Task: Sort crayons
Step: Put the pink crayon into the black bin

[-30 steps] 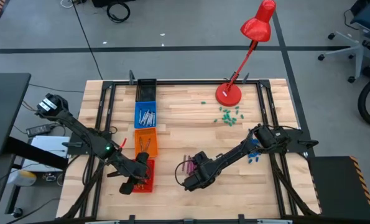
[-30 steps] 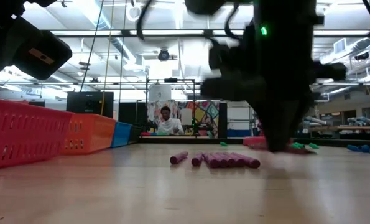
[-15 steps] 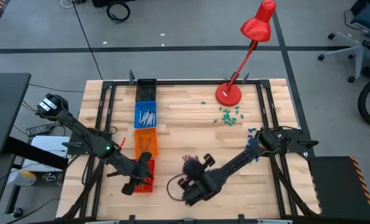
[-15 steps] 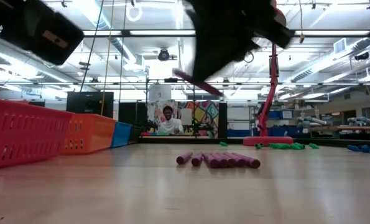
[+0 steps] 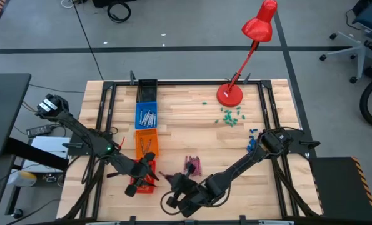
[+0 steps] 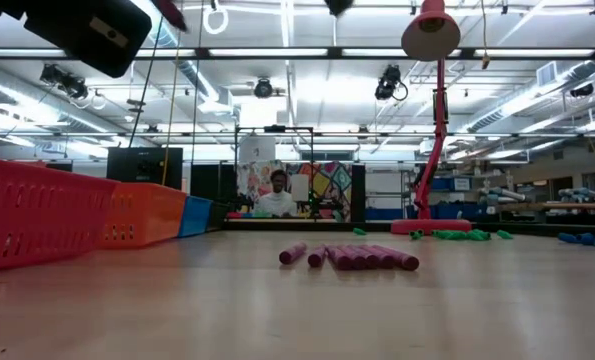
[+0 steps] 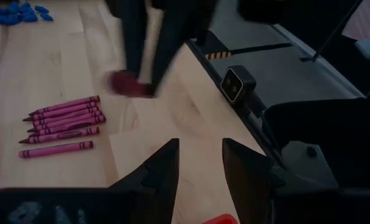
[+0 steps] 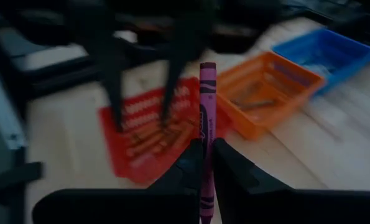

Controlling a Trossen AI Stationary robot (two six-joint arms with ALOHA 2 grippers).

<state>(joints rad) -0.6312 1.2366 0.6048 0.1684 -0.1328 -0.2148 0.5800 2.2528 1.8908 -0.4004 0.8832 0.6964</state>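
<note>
Only partly blurred, right gripper (image 8: 204,163) pinching magenta crayon (image 8: 207,118)

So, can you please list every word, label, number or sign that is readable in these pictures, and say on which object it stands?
None can be read.
The magenta crayon held by the right gripper: dark wrapper print, too blurred to read.
The magenta crayons lying on the wooden table: wrapper marks too small.
The white label on the red lamp base: too small.
The colourful poster far behind the table: no legible words.
</note>
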